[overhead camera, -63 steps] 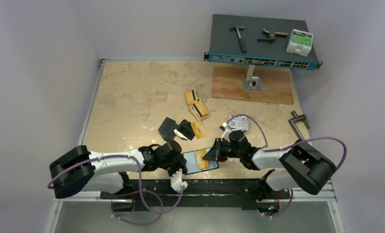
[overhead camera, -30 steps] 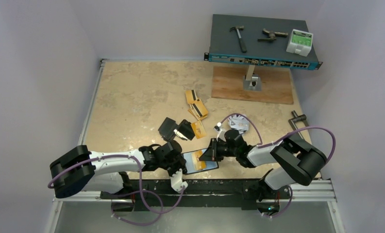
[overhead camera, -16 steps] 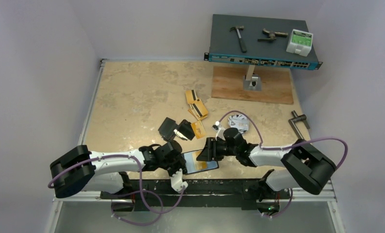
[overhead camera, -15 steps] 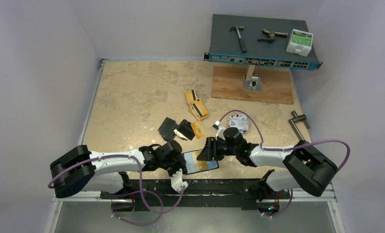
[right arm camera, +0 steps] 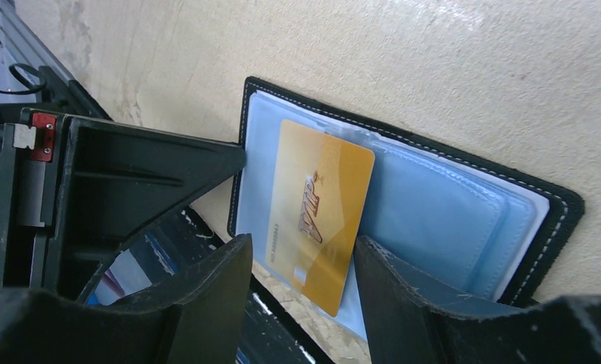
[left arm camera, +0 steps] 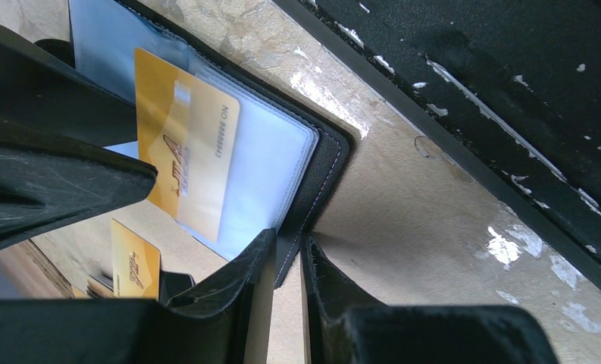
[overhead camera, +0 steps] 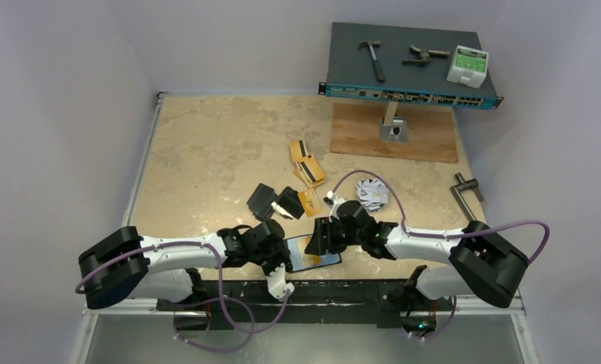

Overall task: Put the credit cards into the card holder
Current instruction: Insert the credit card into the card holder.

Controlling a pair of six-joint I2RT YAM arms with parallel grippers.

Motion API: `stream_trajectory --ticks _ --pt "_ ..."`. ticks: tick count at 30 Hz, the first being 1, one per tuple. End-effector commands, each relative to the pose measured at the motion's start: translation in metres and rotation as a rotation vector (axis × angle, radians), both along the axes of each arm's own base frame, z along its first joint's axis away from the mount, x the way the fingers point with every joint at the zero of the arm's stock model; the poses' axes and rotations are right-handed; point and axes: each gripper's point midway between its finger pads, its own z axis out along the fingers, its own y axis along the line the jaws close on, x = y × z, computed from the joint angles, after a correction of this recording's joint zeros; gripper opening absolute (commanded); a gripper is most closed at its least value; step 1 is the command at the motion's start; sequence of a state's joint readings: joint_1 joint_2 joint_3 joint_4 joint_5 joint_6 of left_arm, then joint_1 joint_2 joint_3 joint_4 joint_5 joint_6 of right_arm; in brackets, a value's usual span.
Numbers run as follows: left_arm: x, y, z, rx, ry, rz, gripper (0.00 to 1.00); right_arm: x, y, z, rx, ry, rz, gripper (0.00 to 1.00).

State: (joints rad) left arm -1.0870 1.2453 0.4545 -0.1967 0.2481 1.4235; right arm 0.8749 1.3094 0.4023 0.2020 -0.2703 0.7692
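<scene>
Card holder (right arm camera: 562,206) open, orange card (right arm camera: 320,205) half sleeved.
Left tool (left arm camera: 286,254) pinches its edge; right tool (right arm camera: 301,258), jaws apart, straddles that card.

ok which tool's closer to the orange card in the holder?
Right. The right tool straddles the orange card, jaws open; the left tool pinches the card holder at its edge, off to the side.

The right tool (right arm camera: 301,262) stands with its jaws apart and grips nothing; its two fingers frame the lower edge of the view. Beyond them the card holder (right arm camera: 464,216) lies open on the beige worktop (right arm camera: 433,61), with a black rim, pale stitching and bluish clear sleeves facing up. One orange-yellow credit card (right arm camera: 320,201), marked VIP, rests on the sleeves. Its left side is paler, apparently under clear film. The left tool (right arm camera: 225,163) meets the holder's left edge.
</scene>
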Motion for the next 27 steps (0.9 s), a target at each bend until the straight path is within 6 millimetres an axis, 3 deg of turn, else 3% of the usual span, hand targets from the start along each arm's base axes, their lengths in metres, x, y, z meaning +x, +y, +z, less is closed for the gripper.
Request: stream_trajectory --ticks 1,27 --pt "-0.002 -0.013 0.006 -0.041 0.015 -0.016 0.17 -0.008 -0.003 -0.013 -0.076 0.019 0.010 0.52" --pt "0.003 -0.020 0.014 -0.099 -0.001 0.020 0.16 -0.034 0.045 0.000 -0.034 -0.012 0.201 0.55"
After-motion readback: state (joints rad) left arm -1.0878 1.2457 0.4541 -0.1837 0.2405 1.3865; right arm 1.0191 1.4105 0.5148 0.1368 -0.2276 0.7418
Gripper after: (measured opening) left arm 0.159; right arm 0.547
